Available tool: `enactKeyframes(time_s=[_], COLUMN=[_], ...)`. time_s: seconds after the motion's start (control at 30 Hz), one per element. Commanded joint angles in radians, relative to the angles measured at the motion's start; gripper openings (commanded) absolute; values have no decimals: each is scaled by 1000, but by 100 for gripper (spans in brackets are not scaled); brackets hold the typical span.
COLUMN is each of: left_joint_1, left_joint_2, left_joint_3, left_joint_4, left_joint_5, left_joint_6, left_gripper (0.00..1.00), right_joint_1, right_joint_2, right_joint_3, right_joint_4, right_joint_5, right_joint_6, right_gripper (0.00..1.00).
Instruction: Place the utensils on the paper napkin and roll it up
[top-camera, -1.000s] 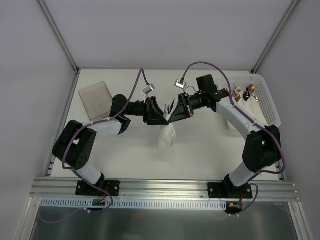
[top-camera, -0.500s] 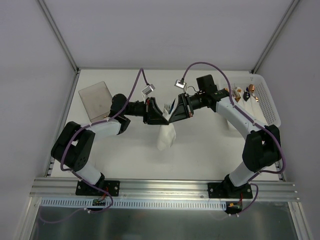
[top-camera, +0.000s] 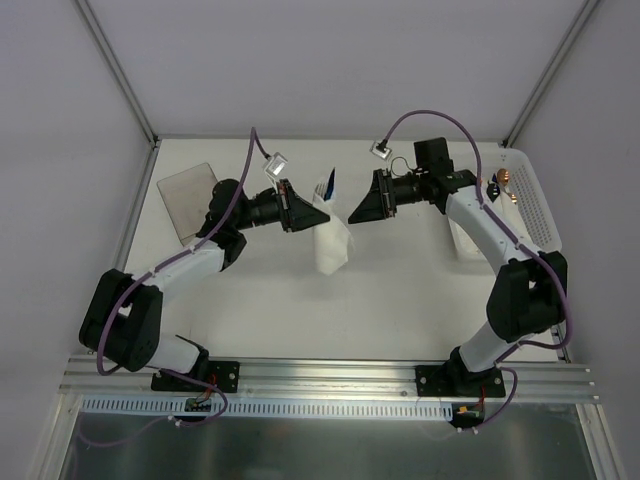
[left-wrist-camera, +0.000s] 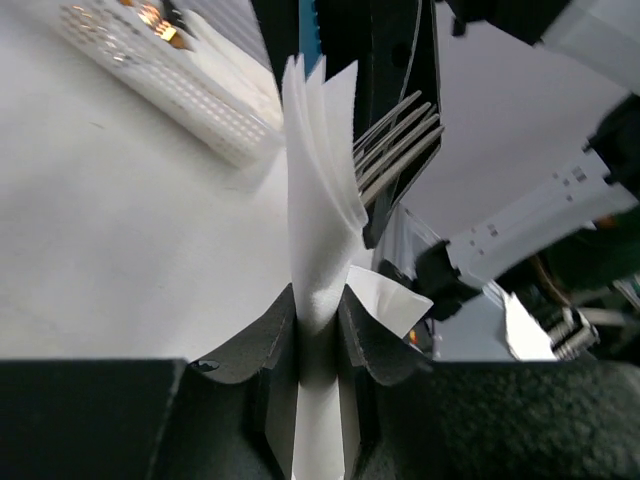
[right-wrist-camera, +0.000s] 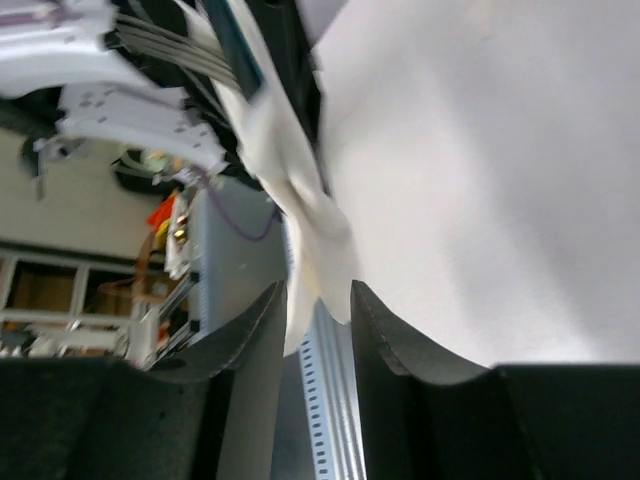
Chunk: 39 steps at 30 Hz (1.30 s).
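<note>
1. In the top view my left arm (top-camera: 185, 265) reaches from its base toward the middle of the table (top-camera: 400, 300). My right arm (top-camera: 490, 230) bends in from the other side, and they face each other across the paper napkin (top-camera: 332, 250).
2. My left gripper (left-wrist-camera: 318, 315) is pinched narrow on the napkin, which rises from my fingers as a folded white bundle.
3. My right gripper (right-wrist-camera: 318, 300) has its jaws parted. The napkin is just in front of the gap, and I cannot tell if it touches a finger.
4. The fork (left-wrist-camera: 397, 140) is inside the bundle. The left wrist view shows its silver tines beside the paper.
5. Only the left wrist view shows the pinch clearly; the right wrist view is blurred.
</note>
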Motion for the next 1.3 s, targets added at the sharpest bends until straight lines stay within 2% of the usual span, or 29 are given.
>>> enactKeyframes(time_s=[0.0, 0.03, 0.07, 0.13, 0.17, 0.27, 0.43, 0.53, 0.73, 0.97, 1.27], left_joint_1=[28, 32, 37, 39, 39, 39, 28, -4, -79, -133, -146], left_joint_2=[-91, -105, -133, -162, -173, -220, -277, -305, -328, -342, -352], left_joint_3=[37, 28, 18, 8, 8, -15, -41, -50, -39, -38, -29], left_joint_4=[-119, -147, -145, -188, -225, -265, -326, -348, -394, -394, -365], left_joint_5=[-240, -288, -357, -437, -461, -587, -727, -793, -908, -985, -953], left_joint_6=[51, 42, 29, 12, 9, -20, -72, -83, -93, -115, -129], left_gripper=[0, 0, 0, 0, 0, 0, 0, 0, 0, 0, 0], right_joint_1=[-33, -34, -34, -31, -30, -8, 148, 220, 365, 397, 386], right_joint_2=[-65, -96, -110, -134, -162, -212, -278, -285, -256, -202, -127], right_joint_3=[39, 35, 37, 43, 43, 60, 103, 121, 127, 77, 75], right_joint_4=[6, 3, -14, -38, -54, -86, -147, -152, -102, 36, 107], right_joint_5=[199, 253, 370, 457, 540, 635, 804, 899, 1050, 990, 866], right_joint_6=[1, -7, -16, -63, -72, -108, -168, -155, -82, 1, 62], right_gripper=[34, 32, 29, 24, 18, 7, 3, 4, 22, 35, 39])
